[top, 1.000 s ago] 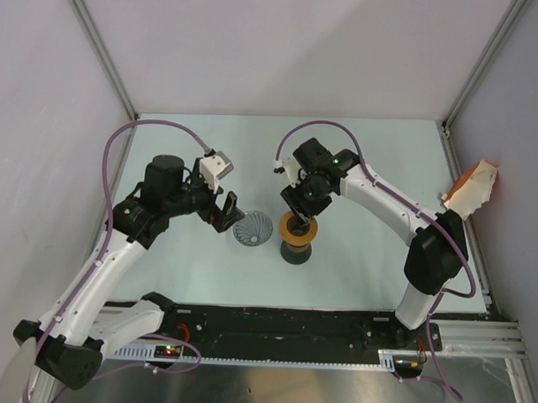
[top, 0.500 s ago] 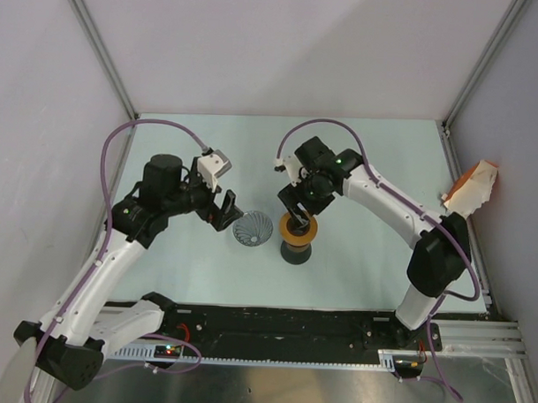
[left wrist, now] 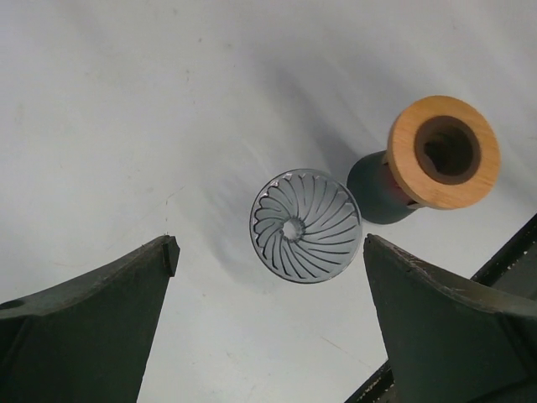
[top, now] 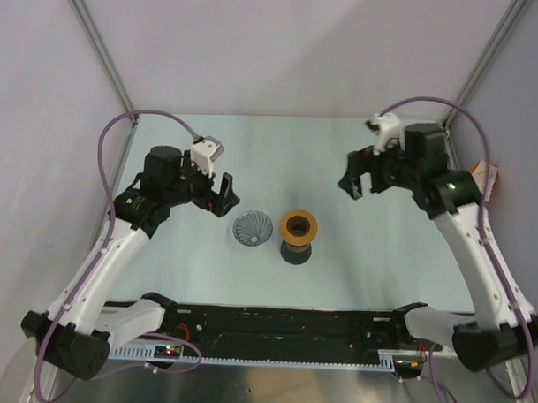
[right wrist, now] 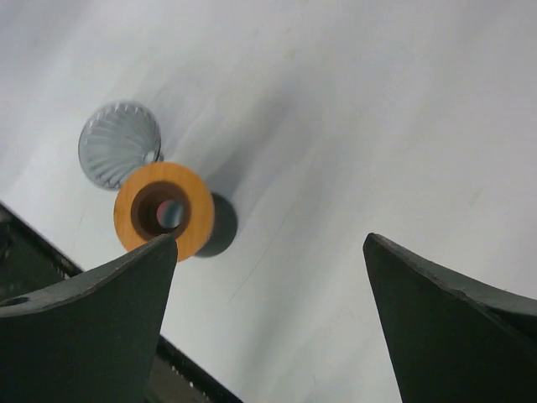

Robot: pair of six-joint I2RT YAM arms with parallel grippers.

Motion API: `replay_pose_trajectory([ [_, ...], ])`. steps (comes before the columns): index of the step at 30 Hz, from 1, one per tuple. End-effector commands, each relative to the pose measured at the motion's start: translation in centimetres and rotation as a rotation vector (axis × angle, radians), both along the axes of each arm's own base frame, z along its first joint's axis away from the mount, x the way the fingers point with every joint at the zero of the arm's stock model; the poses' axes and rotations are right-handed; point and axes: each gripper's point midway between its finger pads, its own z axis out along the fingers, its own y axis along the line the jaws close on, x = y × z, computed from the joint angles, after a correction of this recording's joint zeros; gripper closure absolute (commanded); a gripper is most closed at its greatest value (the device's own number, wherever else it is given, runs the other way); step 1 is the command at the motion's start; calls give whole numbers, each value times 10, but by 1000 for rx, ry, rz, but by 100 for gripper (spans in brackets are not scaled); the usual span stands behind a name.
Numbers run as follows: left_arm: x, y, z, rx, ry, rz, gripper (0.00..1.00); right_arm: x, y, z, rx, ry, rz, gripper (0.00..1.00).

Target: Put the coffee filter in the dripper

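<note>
Left hand (top: 225, 196): I had it wide open with nothing in it, hanging over the left half of the surface (top: 382, 250), just beside the dripper on its far-left side.
Left wrist view: both dark fingers (left wrist: 92, 327) framed the dripper from above, clear of it on either side.
Right hand (top: 360, 180): its jaws stood spread wide and empty, up toward the far right corner, well apart from everything on the surface.
Right wrist view: the fingers (right wrist: 453, 319) stood far apart, with only bare surface in the gap and the two objects off past the left finger.
Dripper (top: 252, 227): it sat alone on the surface near the middle, a little toward the near edge, with its fine spiral ribs and small centre hole showing to the overhead camera. I could not tell from here whether its mouth faced up.
Orange ring (top: 298, 226): it sat just to the right of the dripper, close but not touching, its dark centre facing upward.
Dark stand (top: 295, 254): it carried the ring, and its round foot showed on the ring's near side.
</note>
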Motion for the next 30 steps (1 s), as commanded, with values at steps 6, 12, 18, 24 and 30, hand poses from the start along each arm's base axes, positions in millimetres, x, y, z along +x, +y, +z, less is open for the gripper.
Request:
replay_pose_trajectory([
  [6, 30, -13, -58, -5, 235, -4, 0, -6, -60, 34, 238, -188, -220, 0],
  [12, 38, -18, -116, 32, 416, -5, 1, -12, -70, -8, 221, -48, -244, 0],
  [18, 33, -23, -152, 36, 513, -21, 17, -17, -70, -28, 233, 5, -233, 1],
  [24, 18, -22, -184, 77, 574, -36, 36, -21, -63, -26, 262, 18, -192, 1],
  [30, 13, -24, -195, 87, 599, -44, 57, -20, -63, -28, 275, 36, -204, 1],
])
